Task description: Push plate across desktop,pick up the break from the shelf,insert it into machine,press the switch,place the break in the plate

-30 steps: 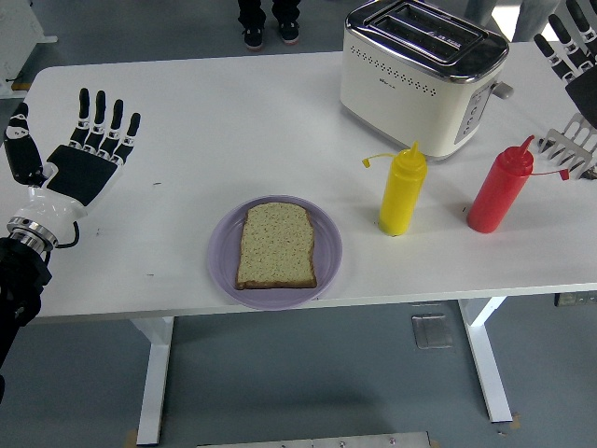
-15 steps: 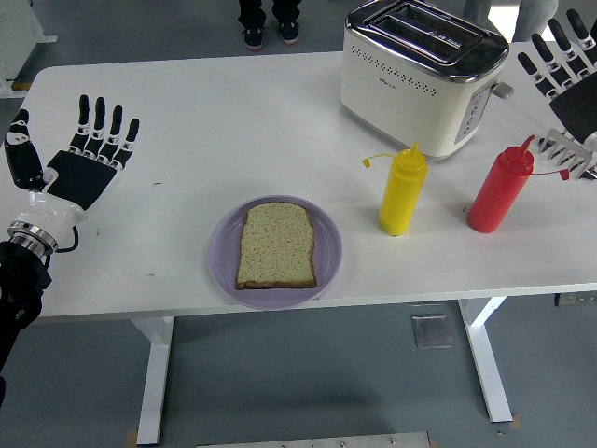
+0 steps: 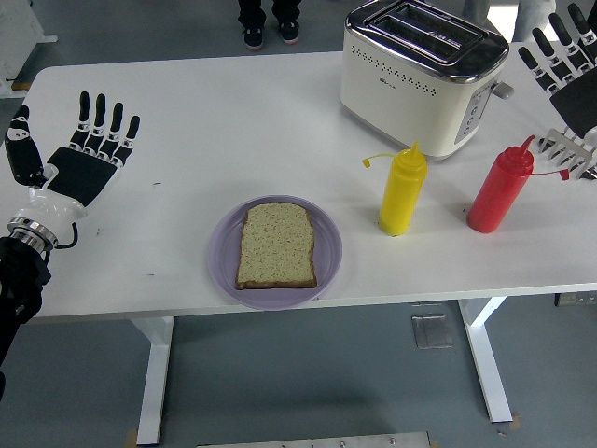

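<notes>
On the plate (image 3: 328, 245) we see the bread (image 3: 275, 245), long axis running near-to-far. Our left hand (image 3: 82, 159) and right hand (image 3: 562, 70) are spread, empty. No writing is readable.

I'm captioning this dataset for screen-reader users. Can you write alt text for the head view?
A slice of bread lies on a purple plate near the front edge of a white table, with a yellow squeeze bottle, a red squeeze bottle and a cream toaster behind to the right. The left robot hand and right robot hand are open, holding nothing.

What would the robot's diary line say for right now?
bread: flat on purple plate | toaster: slots empty | left hand: open, over table | right hand: open, beside toaster
</notes>
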Robot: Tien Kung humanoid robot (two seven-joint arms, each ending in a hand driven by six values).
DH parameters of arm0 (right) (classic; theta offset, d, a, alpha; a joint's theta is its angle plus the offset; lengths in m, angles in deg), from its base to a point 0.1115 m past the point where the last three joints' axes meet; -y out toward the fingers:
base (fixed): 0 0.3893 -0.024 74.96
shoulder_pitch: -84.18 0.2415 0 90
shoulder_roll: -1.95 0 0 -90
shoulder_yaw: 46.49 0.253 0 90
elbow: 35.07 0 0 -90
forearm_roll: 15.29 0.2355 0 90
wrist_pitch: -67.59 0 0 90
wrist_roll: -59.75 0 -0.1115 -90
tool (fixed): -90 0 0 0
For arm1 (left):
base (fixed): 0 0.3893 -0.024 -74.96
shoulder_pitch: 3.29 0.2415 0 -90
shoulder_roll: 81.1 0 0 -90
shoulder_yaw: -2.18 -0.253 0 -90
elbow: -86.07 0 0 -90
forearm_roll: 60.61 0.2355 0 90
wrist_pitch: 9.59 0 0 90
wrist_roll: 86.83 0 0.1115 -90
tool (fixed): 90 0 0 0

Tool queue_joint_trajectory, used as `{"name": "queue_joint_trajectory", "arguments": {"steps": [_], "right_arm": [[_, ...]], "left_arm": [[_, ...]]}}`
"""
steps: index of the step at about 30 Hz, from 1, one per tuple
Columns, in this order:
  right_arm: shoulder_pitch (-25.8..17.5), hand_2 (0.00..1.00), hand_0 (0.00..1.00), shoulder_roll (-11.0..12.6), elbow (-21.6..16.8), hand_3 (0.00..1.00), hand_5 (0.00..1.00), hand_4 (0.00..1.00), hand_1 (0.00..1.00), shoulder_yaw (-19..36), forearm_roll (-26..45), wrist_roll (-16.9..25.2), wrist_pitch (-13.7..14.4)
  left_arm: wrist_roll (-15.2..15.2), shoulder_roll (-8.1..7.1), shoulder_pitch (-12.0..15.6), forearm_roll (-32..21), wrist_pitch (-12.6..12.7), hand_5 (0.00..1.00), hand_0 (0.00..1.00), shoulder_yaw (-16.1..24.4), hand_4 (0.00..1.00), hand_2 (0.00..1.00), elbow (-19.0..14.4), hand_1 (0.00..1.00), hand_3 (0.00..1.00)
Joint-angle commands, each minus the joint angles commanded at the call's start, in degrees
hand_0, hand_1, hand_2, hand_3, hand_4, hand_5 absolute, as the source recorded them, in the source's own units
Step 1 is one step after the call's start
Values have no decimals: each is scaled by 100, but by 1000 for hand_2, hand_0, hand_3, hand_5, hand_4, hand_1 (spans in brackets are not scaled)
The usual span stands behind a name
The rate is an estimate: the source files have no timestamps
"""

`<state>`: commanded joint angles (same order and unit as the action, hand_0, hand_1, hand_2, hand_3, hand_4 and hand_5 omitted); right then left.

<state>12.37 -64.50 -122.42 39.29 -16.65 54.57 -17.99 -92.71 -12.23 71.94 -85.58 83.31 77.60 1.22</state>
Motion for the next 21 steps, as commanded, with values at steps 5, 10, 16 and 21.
{"name": "queue_joint_trajectory", "arguments": {"steps": [5, 10, 16, 21], "right_arm": [[26, 769, 832, -4, 2, 765, 485, 746, 773, -22, -18, -2, 4], [37, 769, 832, -4, -6, 766, 485, 747, 774, -44, -34, -6, 6], [53, 770, 834, -10, -5, 767, 484, 745, 774, -64, -58, -15, -1], [52, 772, 834, -19, -1, 768, 484, 747, 776, -65, -71, -19, 0]], "left_arm": [[24, -2, -36, 6, 27, 998, 801, -19, 808, 714, 29, 756, 723], [60, -6, -67, 8, 59, 998, 801, -28, 807, 715, 57, 754, 723], [80, -9, -115, 22, 82, 998, 801, -43, 807, 716, 95, 754, 724], [78, -1, -144, 31, 91, 998, 801, -53, 807, 716, 114, 754, 724]]}}
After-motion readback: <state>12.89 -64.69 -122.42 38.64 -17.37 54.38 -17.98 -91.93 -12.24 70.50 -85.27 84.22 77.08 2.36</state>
